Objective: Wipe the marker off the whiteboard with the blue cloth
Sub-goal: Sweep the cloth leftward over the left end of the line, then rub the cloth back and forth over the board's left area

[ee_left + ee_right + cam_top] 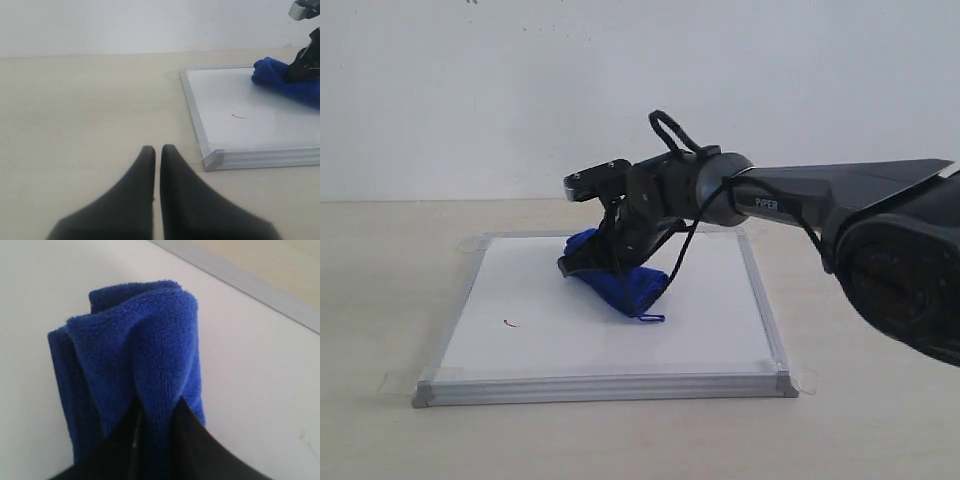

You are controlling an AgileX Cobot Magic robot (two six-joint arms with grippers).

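Closest to me is the front rail of the whiteboard (710, 330), tape on its corners. Just past it, over on the left, a tiny red squiggle is all the marker (510, 322) I can spot. Further in, the right gripper (588, 262) is clamped on the blue cloth (625, 285), which sits on the board around the middle, well apart from the squiggle.

So I reckon the move is to drag the cloth forward and left over the mark, pressed flat so the fuzz rubs, not the fingers. There's bare board all the way, nothing in between. Mind the raised frame on the left and front though, the cloth could snag there.

The left gripper (157, 156) is off the board over the table (380, 260), jaws together, out of the way. Behind the cloth there's some free board before the back rail.
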